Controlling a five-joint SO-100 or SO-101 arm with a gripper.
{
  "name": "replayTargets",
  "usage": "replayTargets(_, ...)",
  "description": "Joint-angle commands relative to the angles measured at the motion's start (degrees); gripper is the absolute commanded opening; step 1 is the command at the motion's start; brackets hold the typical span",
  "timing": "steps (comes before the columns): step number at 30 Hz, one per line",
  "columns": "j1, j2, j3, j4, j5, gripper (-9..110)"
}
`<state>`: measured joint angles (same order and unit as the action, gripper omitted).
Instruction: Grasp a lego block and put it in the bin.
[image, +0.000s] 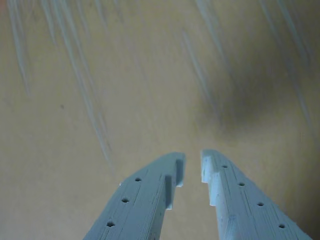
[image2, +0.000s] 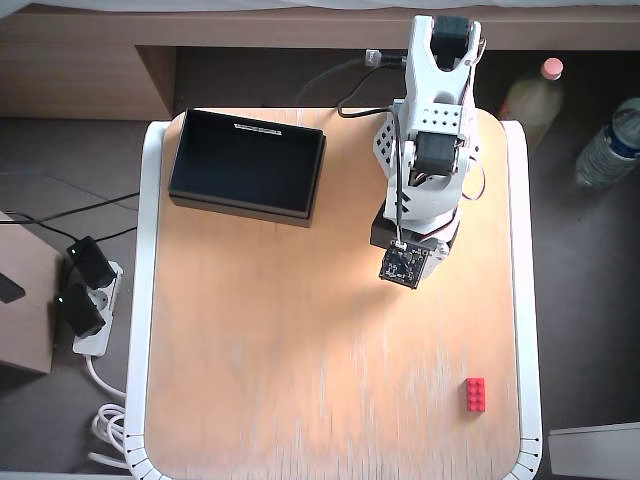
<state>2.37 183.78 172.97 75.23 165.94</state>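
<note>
A: Lego block (image2: 475, 395), small bright red studded plastic brick, lies near the wooden table's (image2: 300, 350) lower right corner in the overhead view, well apart from the shallow black rectangular bin (image2: 247, 163) at upper left.

B: And the pale blue gripper (image: 193, 167)?

A: Nearly closed, holding nothing. I judge the reach hasn't begun; it must open and travel to the brick. No readable writing.

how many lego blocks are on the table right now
1: the lego block lies near the table's lower right corner in the overhead view, far from the bin. None seems hidden.
</note>
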Motion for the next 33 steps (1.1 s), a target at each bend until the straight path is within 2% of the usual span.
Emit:
replayTargets(1, 0.1, 5.2, 8.9, 0.4, -0.1, 0)
replayTargets(33, -0.8, 5.2, 8.9, 0.4, -0.1, 0)
